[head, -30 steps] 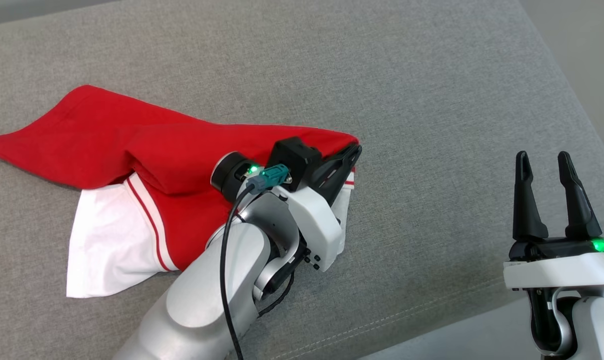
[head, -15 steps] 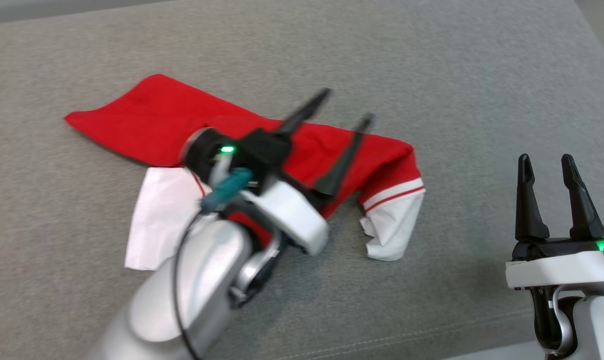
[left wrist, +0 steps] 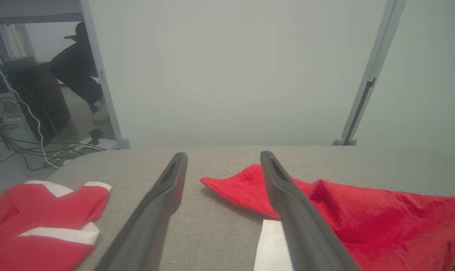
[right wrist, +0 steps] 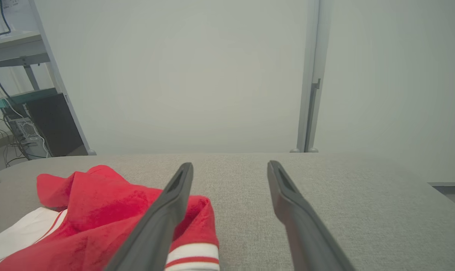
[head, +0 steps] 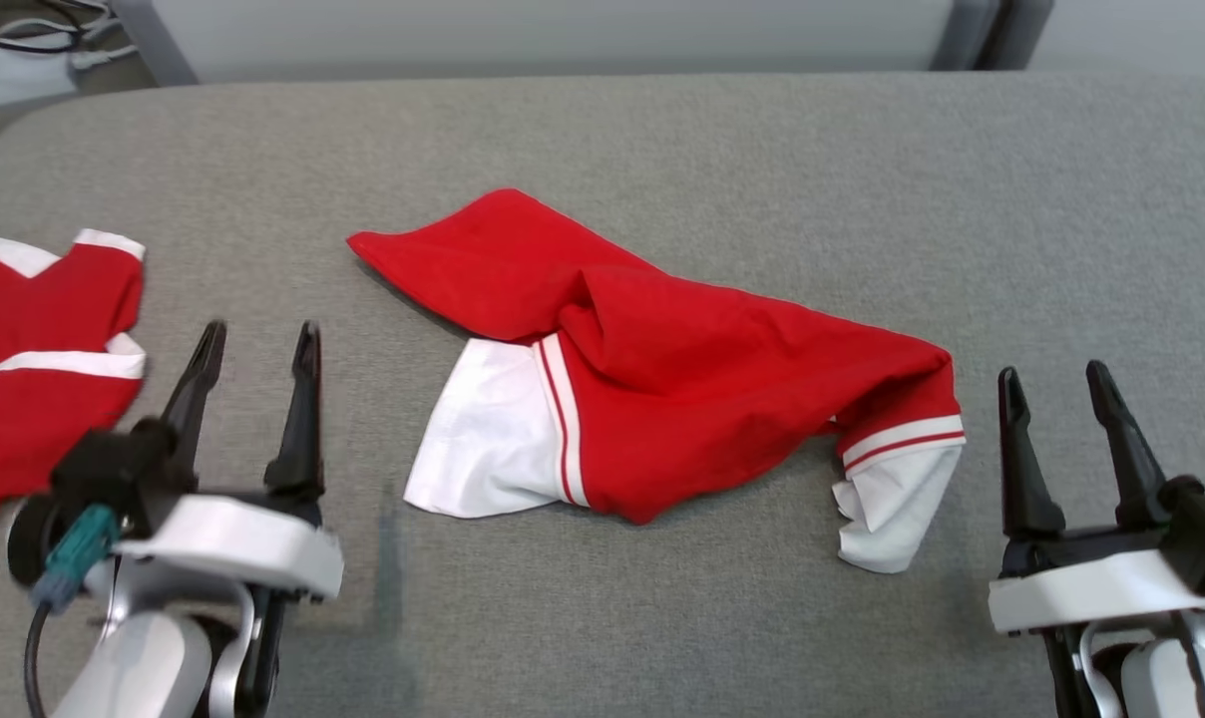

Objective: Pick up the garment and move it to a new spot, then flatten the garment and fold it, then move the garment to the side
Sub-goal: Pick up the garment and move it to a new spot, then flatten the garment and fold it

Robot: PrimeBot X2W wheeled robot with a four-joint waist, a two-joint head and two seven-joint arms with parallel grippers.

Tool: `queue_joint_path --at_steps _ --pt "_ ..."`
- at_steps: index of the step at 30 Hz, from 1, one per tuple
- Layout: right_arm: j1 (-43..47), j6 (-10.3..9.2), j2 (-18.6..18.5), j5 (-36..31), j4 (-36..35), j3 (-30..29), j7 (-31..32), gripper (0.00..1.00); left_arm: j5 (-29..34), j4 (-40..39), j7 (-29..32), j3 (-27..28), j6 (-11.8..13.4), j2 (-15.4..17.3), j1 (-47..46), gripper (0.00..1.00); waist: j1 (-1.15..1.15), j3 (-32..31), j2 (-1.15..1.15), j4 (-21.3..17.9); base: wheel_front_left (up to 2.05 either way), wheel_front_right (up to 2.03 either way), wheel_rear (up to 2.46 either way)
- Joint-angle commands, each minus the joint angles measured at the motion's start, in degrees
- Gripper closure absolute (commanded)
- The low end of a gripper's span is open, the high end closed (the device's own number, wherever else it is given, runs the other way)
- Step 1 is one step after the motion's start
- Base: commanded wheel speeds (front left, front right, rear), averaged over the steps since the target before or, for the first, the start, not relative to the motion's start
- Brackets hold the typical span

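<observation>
Head view: garment bunched mid-frame, left tool and right tool spread, empty. Left wrist: other garment lower left; I could grab it by mistake. Right wrist: doubled cuff lower left; I could pinch both layers.

Soft, even light from above falls on the grey cushion. The red-and-white garment, right of the left gripper, throws only a thin, faint shadow along its near edge. The gripper's body looks slightly smeared in the head view. Both wrist views are hazy and low in contrast. The fingers blur close to the lens, and the partition post beyond them leans at the frame's edge.
</observation>
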Motion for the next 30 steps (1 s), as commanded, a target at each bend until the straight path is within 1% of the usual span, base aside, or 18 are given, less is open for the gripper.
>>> queue_joint_path --at_steps 1,4,13,21,30 --pt "0.38 0.07 -0.56 -1.24 -0.99 1.33 -0.76 0.0 -0.46 -1.84 -0.67 2.99 0.96 1.71 0.64 0.0 0.0 -1.88 0.0 1.66 0.0 0.0 0.0" --pt "1.88 0.07 -0.57 -2.46 -0.41 1.41 -0.76 0.0 -1.18 -1.97 -1.67 3.74 1.79 1.8 4.56 0.0 0.0 -3.22 0.0 2.07 0.0 0.0 0.0" --pt "7.41 0.07 -0.54 -4.04 0.51 2.18 -0.76 0.0 -2.52 0.49 -4.12 3.73 1.71 1.68 11.91 0.0 0.0 -7.45 0.0 1.32 0.0 0.0 0.0" --pt "11.26 0.07 -0.54 -3.68 -0.34 2.92 -0.34 0.0 -2.65 0.77 -5.18 3.62 2.38 1.55 14.83 0.0 0.0 -9.56 0.0 1.14 0.0 0.0 0.0" --pt "12.36 0.07 -0.54 -2.49 -1.63 3.54 0.14 0.0 -2.86 -0.5 -4.84 4.04 3.54 1.68 15.41 0.0 0.0 -9.38 0.0 1.22 0.0 0.0 0.0"
